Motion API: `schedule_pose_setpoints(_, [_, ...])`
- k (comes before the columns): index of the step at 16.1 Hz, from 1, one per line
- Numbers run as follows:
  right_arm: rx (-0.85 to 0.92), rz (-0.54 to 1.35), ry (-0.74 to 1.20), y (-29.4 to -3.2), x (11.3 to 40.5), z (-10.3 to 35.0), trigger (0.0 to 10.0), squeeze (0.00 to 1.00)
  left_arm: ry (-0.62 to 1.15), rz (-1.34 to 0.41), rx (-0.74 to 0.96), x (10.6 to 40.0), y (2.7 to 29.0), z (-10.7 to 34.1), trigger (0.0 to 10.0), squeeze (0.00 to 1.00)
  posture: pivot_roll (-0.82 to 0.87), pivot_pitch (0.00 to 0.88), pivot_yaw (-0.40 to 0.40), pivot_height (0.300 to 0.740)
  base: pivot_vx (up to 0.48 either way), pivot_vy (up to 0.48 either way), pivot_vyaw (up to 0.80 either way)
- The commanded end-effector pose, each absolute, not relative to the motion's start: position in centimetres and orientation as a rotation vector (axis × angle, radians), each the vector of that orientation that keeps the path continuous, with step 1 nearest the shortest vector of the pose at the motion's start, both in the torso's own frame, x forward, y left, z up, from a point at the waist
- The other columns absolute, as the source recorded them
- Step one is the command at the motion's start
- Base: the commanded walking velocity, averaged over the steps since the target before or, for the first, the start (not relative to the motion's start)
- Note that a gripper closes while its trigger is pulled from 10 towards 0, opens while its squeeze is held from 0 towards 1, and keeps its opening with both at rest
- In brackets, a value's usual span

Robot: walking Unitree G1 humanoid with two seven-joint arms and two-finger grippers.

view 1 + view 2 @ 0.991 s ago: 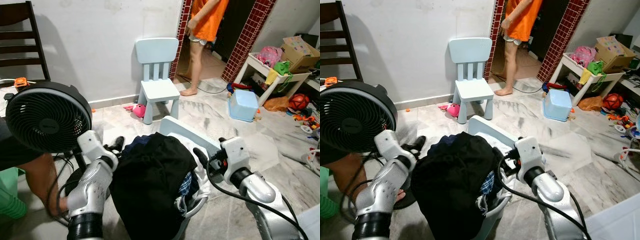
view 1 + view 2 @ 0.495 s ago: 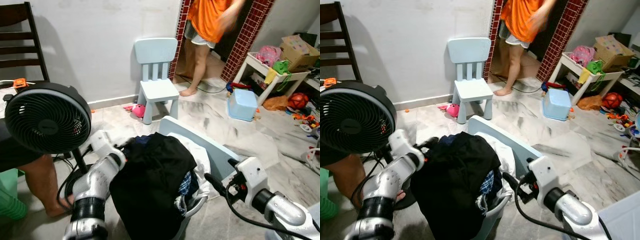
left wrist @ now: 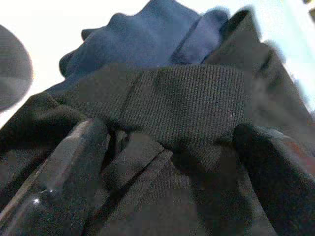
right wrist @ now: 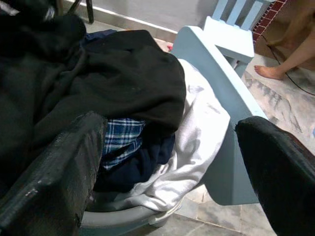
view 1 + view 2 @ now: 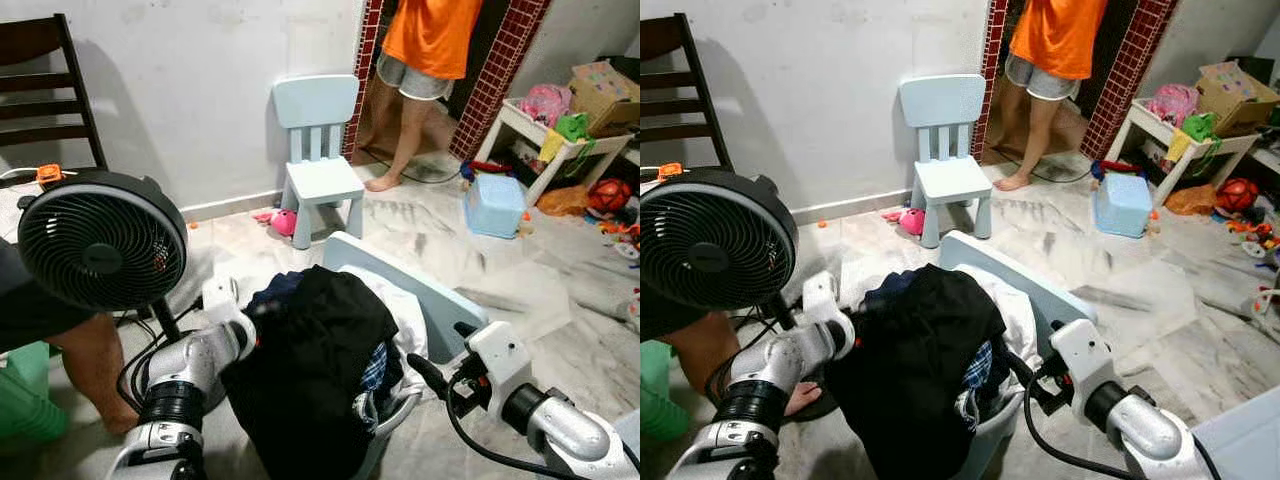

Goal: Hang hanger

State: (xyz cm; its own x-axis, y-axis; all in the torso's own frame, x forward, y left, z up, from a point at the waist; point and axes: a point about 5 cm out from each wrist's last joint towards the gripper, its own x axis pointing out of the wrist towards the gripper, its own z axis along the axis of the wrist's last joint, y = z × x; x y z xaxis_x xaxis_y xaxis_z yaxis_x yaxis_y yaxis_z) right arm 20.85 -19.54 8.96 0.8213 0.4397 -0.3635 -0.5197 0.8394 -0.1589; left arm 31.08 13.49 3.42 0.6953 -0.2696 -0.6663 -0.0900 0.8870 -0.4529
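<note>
Hanger: I can't make one out anywhere; if it's here, it's buried in the heap of clothes filling the grey laundry basket [image 4: 129, 220]. The left gripper [image 3: 167, 162], fingers apart, presses into the black garment [image 5: 310, 370] at the pile's left edge, farther away than the right gripper [image 4: 170, 162], which hovers spread wide beside the basket's right rim.

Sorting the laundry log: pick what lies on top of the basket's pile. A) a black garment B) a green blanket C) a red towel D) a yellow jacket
A: a black garment covers the top of the pile in the basket, with a white cloth and a blue plaid piece beneath it, and the left claw is open right at its ribbed edge.
</note>
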Motion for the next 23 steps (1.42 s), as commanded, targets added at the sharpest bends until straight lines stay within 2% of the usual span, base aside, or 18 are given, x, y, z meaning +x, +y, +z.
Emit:
schedule_pose_setpoints(1, [-0.28, 0.516, 0.293, -19.3, 20.8, 9.5, 10.0, 0.0, 0.782, -0.116, -0.393, 31.8, 13.5, 4.0, 10.0, 0.0, -0.18, 0.0, -0.043, 0.74, 0.0, 0.0, 0.0])
schedule_pose_setpoints(6, [-0.284, 0.523, 0.284, -18.7, 20.9, 9.2, 10.0, 0.0, 0.607, -0.022, -0.258, 33.3, 14.9, 5.8, 10.0, 0.0, -0.17, 0.0, -0.051, 0.74, 0.0, 0.0, 0.0])
schedule_pose_setpoints(10, [-0.289, 0.53, 0.272, -18.4, 21.2, 9.3, 10.0, 0.0, 0.696, -0.073, -0.24, 32.3, 14.5, 4.1, 10.0, 0.0, -0.16, 0.0, -0.053, 0.74, 0.0, 0.0, 0.0])
schedule_pose_setpoints(14, [-0.291, 0.525, 0.264, -18.4, 21.1, 9.4, 10.0, 0.0, 0.649, -0.102, -0.187, 33.0, 14.8, 4.7, 10.0, 0.0, -0.17, 0.0, -0.051, 0.74, 0.0, 0.0, 0.0])
schedule_pose_setpoints(17, [-0.297, 0.522, 0.255, -18.3, 21.2, 9.5, 10.0, 0.0, 0.614, -0.136, -0.121, 33.9, 14.4, 5.5, 10.0, 0.0, -0.18, 0.0, -0.053, 0.74, 0.0, 0.0, 0.0])
schedule_pose_setpoints(23, [-0.305, 0.511, 0.235, -18.4, 21.4, 9.7, 10.0, 0.0, 0.61, -0.223, -0.179, 34.4, 11.1, 5.8, 10.0, 0.0, -0.19, 0.0, -0.05, 0.74, 0.0, 0.0, 0.0])
